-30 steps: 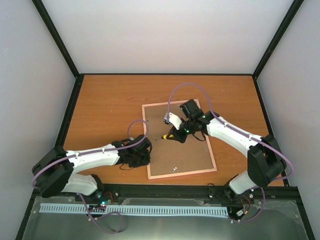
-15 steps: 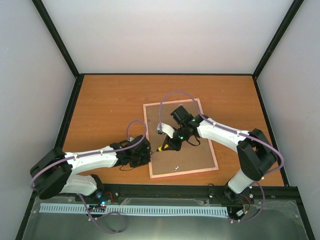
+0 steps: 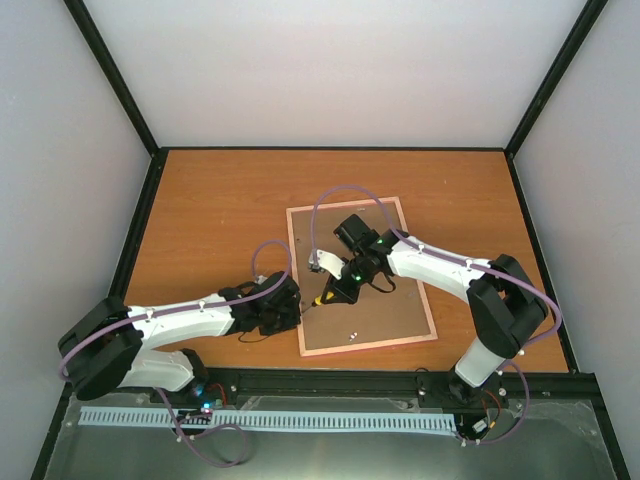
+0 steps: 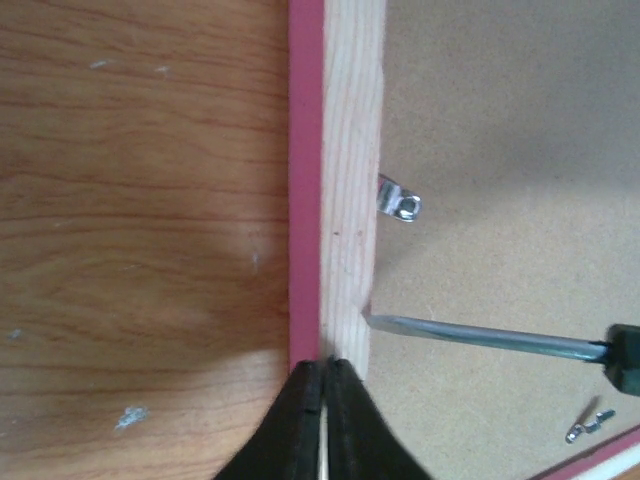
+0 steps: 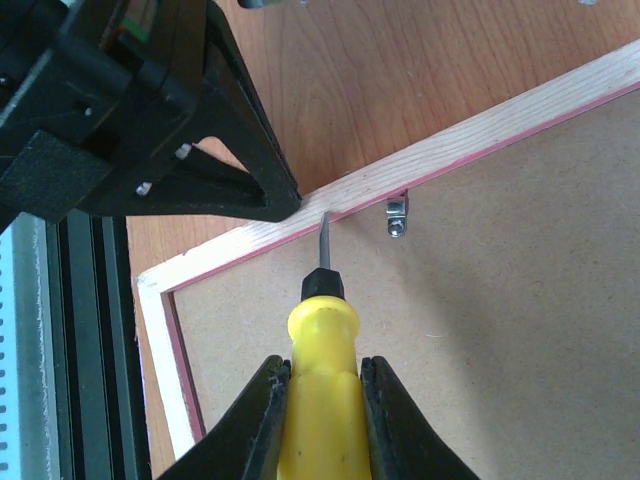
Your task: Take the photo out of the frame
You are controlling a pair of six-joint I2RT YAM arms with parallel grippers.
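Observation:
The frame (image 3: 427, 300) lies face down on the table, its brown backing board (image 3: 385, 310) up, so the photo is hidden beneath. My left gripper (image 3: 292, 312) is shut, its tips (image 4: 325, 365) pressing on the frame's left rail (image 4: 350, 200) beside the pink edge (image 4: 305, 200). My right gripper (image 5: 325, 365) is shut on a yellow-handled screwdriver (image 5: 320, 400). The screwdriver's blade (image 4: 480, 335) touches the inner side of that rail, close to the left fingers (image 5: 230, 170).
A small metal retaining clip (image 5: 397, 215) sits on the board at the rail, just past the blade. A loose bit of hardware (image 3: 352, 336) lies on the board near the frame's front edge. Black rails (image 3: 330, 380) border the table's near side.
The left gripper has closed on the frame's left rail. The right arm has carried the screwdriver left and nearer, bringing its blade to that rail.

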